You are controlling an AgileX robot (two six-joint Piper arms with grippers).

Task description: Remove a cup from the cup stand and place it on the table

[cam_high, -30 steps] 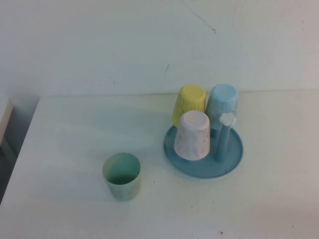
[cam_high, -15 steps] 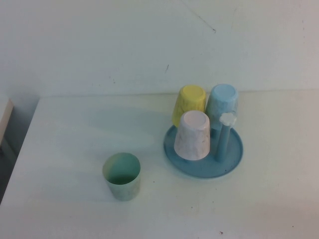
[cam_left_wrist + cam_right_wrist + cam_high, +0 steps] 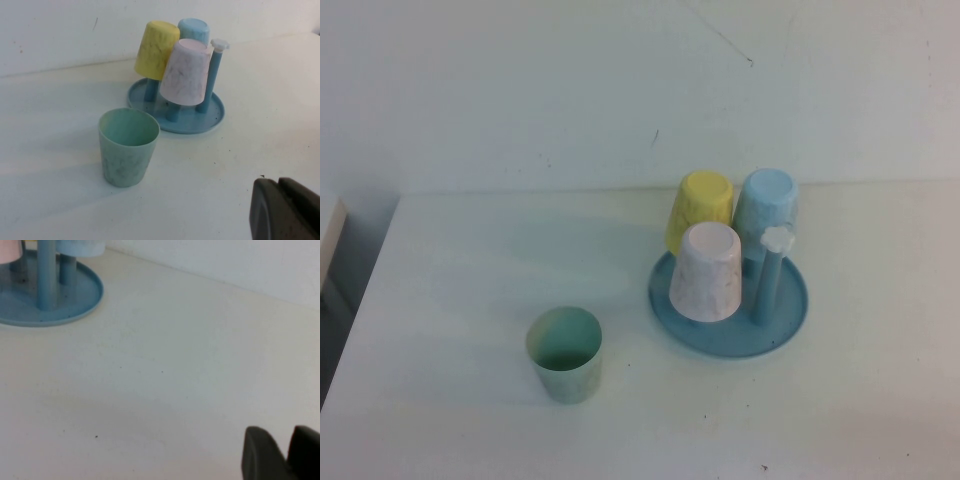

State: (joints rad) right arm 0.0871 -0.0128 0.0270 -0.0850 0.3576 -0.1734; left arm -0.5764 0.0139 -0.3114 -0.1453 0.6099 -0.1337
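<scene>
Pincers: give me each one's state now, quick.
Left pincer: shut, holding nothing, pulled back from the cup.
Right pincer: slightly open, empty, above the table.

High view angled down over cup stand (image 3: 728, 300); left wrist view low, facing it; right wrist view closer, beside it.

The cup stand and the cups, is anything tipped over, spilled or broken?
Nothing stands out. The mint-green cup stands upright on the table, apart from the cup stand. One peg is bare. The left gripper, shut, and the right gripper hang low over the table, holding nothing.
</scene>
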